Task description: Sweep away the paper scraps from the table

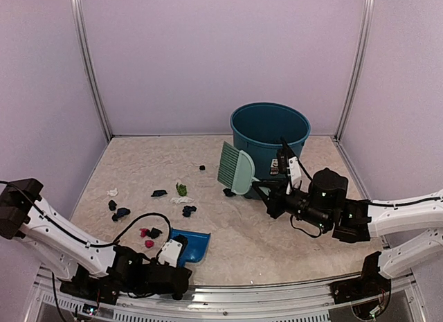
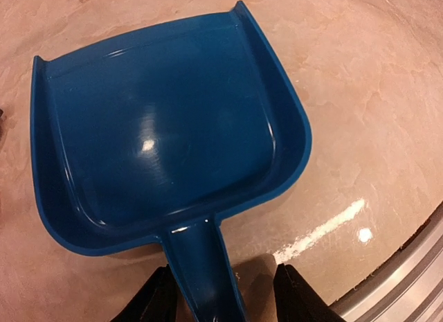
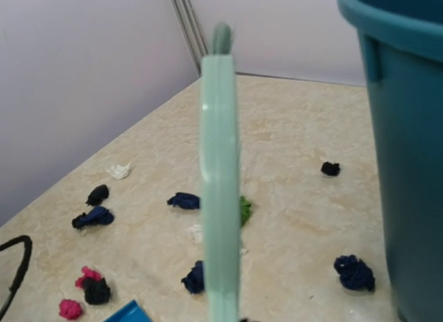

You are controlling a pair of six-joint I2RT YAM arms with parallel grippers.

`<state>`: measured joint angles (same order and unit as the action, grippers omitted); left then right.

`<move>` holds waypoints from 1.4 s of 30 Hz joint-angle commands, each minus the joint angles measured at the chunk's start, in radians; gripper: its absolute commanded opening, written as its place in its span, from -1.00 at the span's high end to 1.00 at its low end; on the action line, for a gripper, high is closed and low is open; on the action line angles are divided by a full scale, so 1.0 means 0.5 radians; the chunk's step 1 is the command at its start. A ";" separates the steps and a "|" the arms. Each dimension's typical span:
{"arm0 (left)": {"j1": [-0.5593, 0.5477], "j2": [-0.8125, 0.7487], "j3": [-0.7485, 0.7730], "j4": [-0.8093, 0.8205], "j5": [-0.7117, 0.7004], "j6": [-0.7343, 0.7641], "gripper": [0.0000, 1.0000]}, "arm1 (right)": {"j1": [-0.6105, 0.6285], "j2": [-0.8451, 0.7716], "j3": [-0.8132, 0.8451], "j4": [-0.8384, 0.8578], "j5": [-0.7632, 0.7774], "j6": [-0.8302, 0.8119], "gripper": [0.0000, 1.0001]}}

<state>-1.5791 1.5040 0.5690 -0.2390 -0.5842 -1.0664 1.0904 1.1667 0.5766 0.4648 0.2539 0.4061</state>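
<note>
1. Right now the paper scraps [image 1: 188,210] all lie loose on the table [image 1: 277,246], spread across its left and middle part between the two arms.
2. Most are black or dark navy, with a green one [image 1: 181,189] beside a white bit, another white one [image 1: 112,192] far left, and two pink ones [image 1: 144,233] close to the dustpan [image 1: 194,244].
3. One black scrap [image 1: 228,192] sits just below the hand brush [image 1: 235,168], and another [image 1: 202,167] lies further back.
4. The blue dustpan rests flat on the table near the front edge. In the left wrist view its tray [image 2: 159,128] shows only bare glossy plastic with light glints.
5. The left gripper [image 1: 173,253] straddles the dustpan's handle [image 2: 204,280]. Its jaws are parted: one finger [image 2: 163,298] is against the handle, and the other [image 2: 294,294] stands clear of it, with table showing between.
6. The teal bucket [image 1: 239,128] stands upright at the back right of the table. From above only its inner wall shows, and its bottom is out of sight.
7. The right gripper [image 1: 261,189] is clamped on the pale green hand brush, which is held off the table just left of the bucket with its bristles pointing away from the arm.
8. The right wrist view sees the brush edge-on, with the bucket wall at the right.
</note>
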 commanded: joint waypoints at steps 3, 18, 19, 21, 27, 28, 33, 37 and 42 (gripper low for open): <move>0.122 -0.076 -0.219 0.432 0.232 0.298 0.07 | 0.017 -0.074 -0.024 -0.024 0.120 -0.082 1.00; 0.193 0.102 -0.035 0.639 0.385 0.806 0.27 | 0.019 -0.311 -0.106 -0.140 0.287 -0.203 1.00; 0.194 0.119 -0.008 0.640 0.383 0.842 0.28 | 0.018 -0.332 -0.118 -0.143 0.295 -0.209 1.00; 0.197 0.182 0.051 0.646 0.386 0.894 0.28 | 0.019 -0.384 -0.144 -0.151 0.311 -0.215 1.00; 0.280 0.327 0.236 0.698 0.558 1.131 0.28 | 0.016 -0.574 -0.226 -0.203 0.400 -0.253 1.00; 0.330 0.347 0.269 0.706 0.616 1.174 0.28 | 0.015 -0.606 -0.238 -0.215 0.422 -0.266 1.00; 0.471 0.440 0.400 0.705 0.758 1.383 0.21 | 0.009 -0.773 -0.306 -0.283 0.546 -0.306 1.00; 0.547 0.498 0.491 0.693 0.743 1.538 0.19 | -0.005 -0.887 -0.373 -0.276 0.566 -0.336 1.00; 0.619 0.545 0.588 0.744 0.736 1.735 0.16 | -0.029 -0.935 -0.396 -0.291 0.572 -0.374 1.00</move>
<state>-1.2957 1.7550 0.8200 0.0990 -0.2344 -0.3107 1.0863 0.7197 0.3878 0.3191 0.5137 0.2470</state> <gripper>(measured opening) 0.410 0.082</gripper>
